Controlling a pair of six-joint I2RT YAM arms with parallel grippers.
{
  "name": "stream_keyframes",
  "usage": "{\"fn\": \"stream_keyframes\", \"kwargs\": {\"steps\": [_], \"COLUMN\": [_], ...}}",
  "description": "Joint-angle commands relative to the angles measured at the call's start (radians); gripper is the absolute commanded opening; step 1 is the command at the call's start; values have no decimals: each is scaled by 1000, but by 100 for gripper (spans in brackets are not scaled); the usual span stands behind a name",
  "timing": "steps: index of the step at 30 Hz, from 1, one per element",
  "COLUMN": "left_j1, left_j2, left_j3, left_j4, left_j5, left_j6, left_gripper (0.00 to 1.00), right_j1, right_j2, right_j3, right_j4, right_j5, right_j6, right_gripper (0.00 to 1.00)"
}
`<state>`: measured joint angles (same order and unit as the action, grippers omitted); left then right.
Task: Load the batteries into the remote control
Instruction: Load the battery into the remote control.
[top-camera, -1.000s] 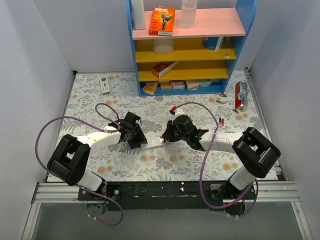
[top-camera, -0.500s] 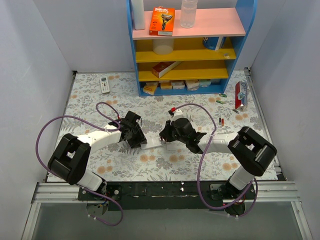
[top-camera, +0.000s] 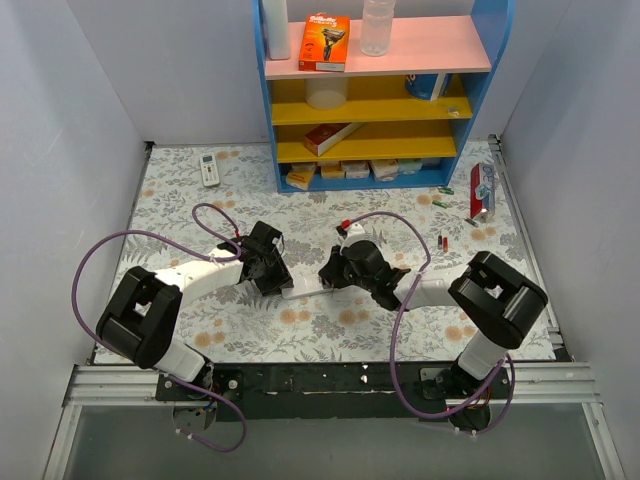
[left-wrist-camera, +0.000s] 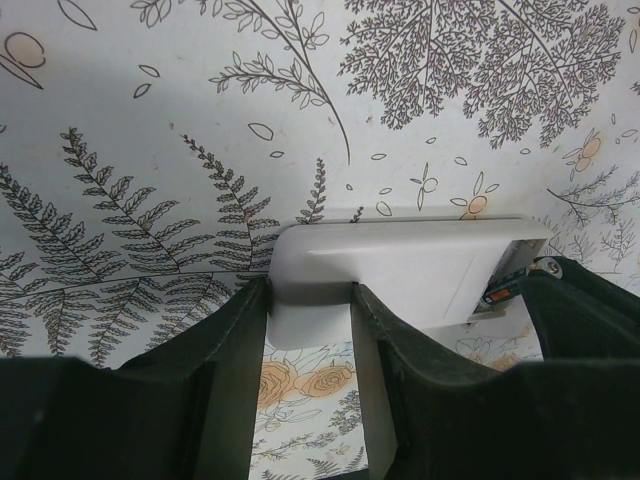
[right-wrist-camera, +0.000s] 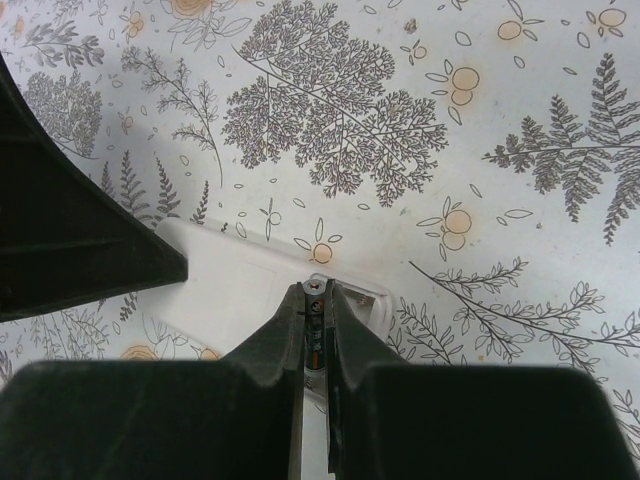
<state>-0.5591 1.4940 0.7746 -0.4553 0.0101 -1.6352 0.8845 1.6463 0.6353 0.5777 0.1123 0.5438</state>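
Works over a flowery table (top-camera: 170, 190). Holds the white remote control (left-wrist-camera: 400, 265) flat on it, with the left gripper (left-wrist-camera: 310, 300) squeezed across one end, a finger on each side. Pinches a small red battery (right-wrist-camera: 314, 320) tight in the right gripper (right-wrist-camera: 315, 295), tip down at the remote's other end, just to the right of the left gripper. Shows two more batteries (top-camera: 441, 241) lying well off to the right gripper's right

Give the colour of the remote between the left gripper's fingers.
Plain white; the remote control shows best in the left wrist view.
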Motion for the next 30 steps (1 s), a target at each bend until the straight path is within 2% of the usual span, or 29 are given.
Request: {"fn": "stream_keyframes", "kwargs": {"steps": [1,10,22,24,30], "left_j1": [-15,-15,-16,-15,-16], "left_j2": [54,46,34,34,35], "left_j3": [-32,-38,-46,-44,-41], "left_j4": [-56,-51,-46,-46,-45], "left_j5": [-22,-18,-18,-18,-18], "left_j6": [17,18,15,14,12], "left_gripper": [22,23,26,26,26], "right_j1": [17,28,30,30,30], "right_j2": [27,49,18,15,4], "right_j3": [-3,-17,-20,-19,-17], "right_j4": [79,79,2,-10,-41], "right_j5": [-2,15,78,84,96], "right_j6": [15,65,117,130,139], "right_gripper": [1,2,19,25,31]}}
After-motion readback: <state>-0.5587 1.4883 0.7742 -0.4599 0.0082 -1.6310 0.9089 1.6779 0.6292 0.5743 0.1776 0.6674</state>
